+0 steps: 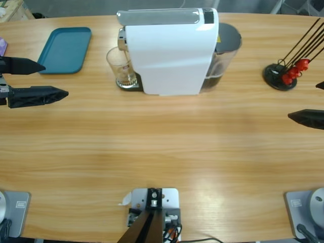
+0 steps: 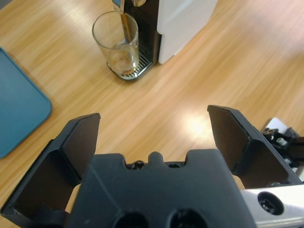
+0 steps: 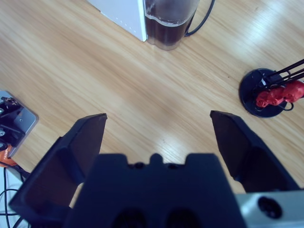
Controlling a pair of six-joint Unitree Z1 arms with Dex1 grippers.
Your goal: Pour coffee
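The left gripper (image 1: 50, 80) waits wide open at the bench (image 1: 162, 152) edge. Its wrist view shows the glass (image 2: 116, 42) under the machine's (image 2: 175, 23) spout, catching coffee (image 2: 126, 66). The right gripper (image 3: 156, 137) gapes, empty.

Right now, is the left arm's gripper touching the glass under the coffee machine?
Apart. The left wrist view shows the left gripper open, with bare table between its jaws and the glass, which stands on the coffee machine's drip tray.
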